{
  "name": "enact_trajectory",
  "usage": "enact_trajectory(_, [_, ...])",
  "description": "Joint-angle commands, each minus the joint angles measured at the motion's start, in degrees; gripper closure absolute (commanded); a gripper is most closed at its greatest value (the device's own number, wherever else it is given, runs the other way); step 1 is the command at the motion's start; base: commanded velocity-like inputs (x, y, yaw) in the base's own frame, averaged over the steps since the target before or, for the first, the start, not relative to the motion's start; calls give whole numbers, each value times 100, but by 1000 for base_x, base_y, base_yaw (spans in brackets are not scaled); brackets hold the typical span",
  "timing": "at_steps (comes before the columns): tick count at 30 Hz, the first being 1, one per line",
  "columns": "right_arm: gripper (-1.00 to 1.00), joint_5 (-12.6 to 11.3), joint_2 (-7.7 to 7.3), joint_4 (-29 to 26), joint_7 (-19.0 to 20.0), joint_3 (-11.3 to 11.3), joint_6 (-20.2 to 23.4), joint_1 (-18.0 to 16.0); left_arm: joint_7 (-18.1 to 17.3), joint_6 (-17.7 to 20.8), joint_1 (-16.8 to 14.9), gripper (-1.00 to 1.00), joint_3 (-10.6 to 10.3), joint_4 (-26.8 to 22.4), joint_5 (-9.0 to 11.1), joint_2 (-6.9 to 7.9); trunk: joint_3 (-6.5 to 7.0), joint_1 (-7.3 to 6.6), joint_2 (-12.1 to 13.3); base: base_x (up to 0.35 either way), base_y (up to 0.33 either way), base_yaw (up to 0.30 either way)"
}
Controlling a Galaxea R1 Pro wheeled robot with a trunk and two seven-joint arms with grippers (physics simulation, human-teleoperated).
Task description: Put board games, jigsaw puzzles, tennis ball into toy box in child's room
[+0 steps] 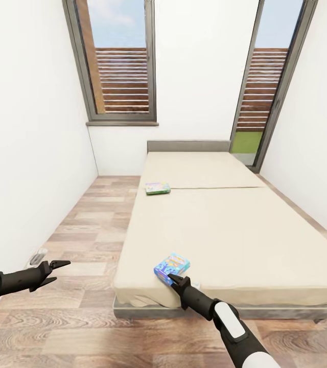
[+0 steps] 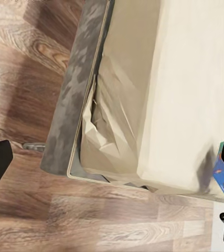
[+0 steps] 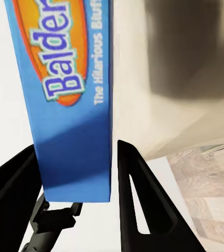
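The right gripper [image 3: 75, 173] has its 2 black fingers on either side of the blue board game [image 3: 70, 94], whose narrow end sits between them; the fingers are spread about as wide as the box, and they are holding it. In the head view that gripper [image 1: 175, 279] meets the blue board game [image 1: 171, 267] at the near left corner of the bed [image 1: 225, 230], where the box is held tilted above the beige cover. The left gripper [image 1: 56, 271] hangs over the wooden floor [image 1: 87, 225] left of the bed, its jaws parted and empty. A 2nd board game [image 1: 158, 188], green-edged, lies farther up the bed near its left edge, well apart from the 1st. Behind the bed stand 2 tall windows [image 1: 117, 61].
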Motion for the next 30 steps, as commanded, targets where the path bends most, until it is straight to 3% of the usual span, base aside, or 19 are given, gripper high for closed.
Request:
enact_trajectory(1, [100, -13, 2, 1, -2, -13, 27, -2, -4, 45, -4, -100, 10, 0, 13, -1, 13, -23, 39, 0, 0, 0])
enact_trajectory(11, [100, 36, 6, -28, -43, 24, -26, -10, -4, 36, -4, -100, 6, 0, 8, 2, 193, -243, 440, 0, 0, 0])
enact_trajectory(25, [100, 99, 15, -314, -418, 104, -148, -12, -4, 27, -4, -100, 1, 1, 8, 4, 444, -551, 1002, 0, 0, 0])
enact_trajectory(27, [100, 130, 5, -400, -406, 255, -162, -12, -4, 27, -4, -100, 1, 1, 8, 4, 480, -594, 1082, 0, 0, 0])
enact_trajectory(30, [100, 194, -17, -675, -473, 859, -214, -17, -4, 27, -4, -100, 1, 0, 8, 4, 534, -660, 1202, 0, 0, 0])
